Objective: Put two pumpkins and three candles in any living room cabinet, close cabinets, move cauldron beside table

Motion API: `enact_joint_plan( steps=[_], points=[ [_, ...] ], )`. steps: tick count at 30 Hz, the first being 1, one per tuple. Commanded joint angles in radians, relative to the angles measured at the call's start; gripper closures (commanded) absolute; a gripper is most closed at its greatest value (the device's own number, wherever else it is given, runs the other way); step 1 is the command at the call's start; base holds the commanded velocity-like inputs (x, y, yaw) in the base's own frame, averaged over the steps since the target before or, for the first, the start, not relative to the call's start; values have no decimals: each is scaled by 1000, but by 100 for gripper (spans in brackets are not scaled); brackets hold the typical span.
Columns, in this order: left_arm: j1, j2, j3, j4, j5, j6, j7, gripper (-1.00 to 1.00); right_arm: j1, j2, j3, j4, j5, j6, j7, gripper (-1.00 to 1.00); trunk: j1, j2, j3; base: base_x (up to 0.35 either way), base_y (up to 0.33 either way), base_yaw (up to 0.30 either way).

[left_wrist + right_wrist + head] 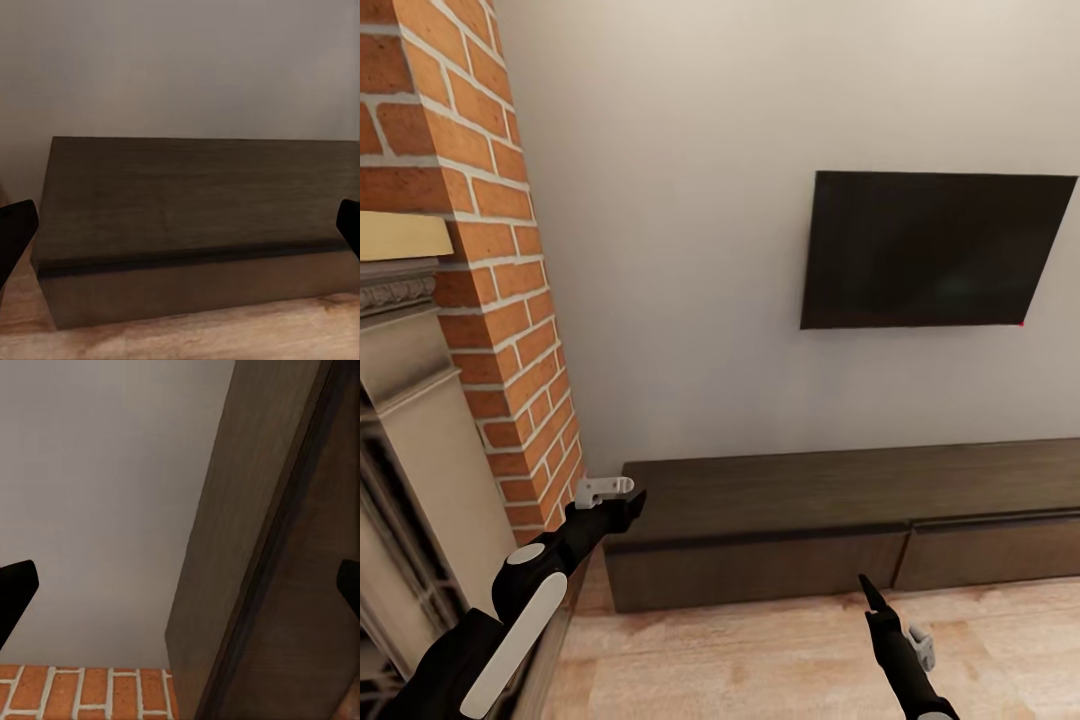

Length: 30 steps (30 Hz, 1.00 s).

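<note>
**Approach to cabinet, both grippers empty**

The cabinet (790, 520) is faced along the wall under the television (935, 250); its 2 visible drawer fronts are seen shut. The left gripper (180, 229) and right gripper (180, 585) are spread wide, nothing grasped. Judged step: transit or closure check. A pumpkin or candle must be located next. Room is limited at left by the brick column (500, 300); the wood floor (760, 650) ahead offers room.

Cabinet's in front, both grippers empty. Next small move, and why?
Probably ease the left gripper to the left drawer front to pull it open. The cabinet looks closed, its fronts flush and handleless; both grippers, left and right, are open and empty, and the left hangs by the cabinet's left end.
</note>
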Motion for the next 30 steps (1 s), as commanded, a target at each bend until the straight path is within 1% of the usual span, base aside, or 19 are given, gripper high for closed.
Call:
enact_joint_plan(
  steps=[1,11,16,19,30],
  points=[
    [-1,1,-2,-1,10,1,10,-100,0,-1,5,0,-7,-2,4,-100,4,-8,-4,0,0,0],
    [-1,0,-4,-1,10,1,11,-100,1,5,21,-9,-2,-11,4,-100,42,-78,-36,0,0,0],
    [-1,0,-4,-1,10,1,11,-100,1,1,19,-8,-5,-1,28,-100,61,-113,-51,0,0,0],
    [-1,1,-3,-1,10,1,11,-100,1,0,19,-4,-6,2,58,-100,73,-134,-61,0,0,0],
    [-1,1,-3,-1,10,1,11,-100,2,-2,16,1,-13,4,76,-100,115,-211,-95,0,0,0]
  ],
)
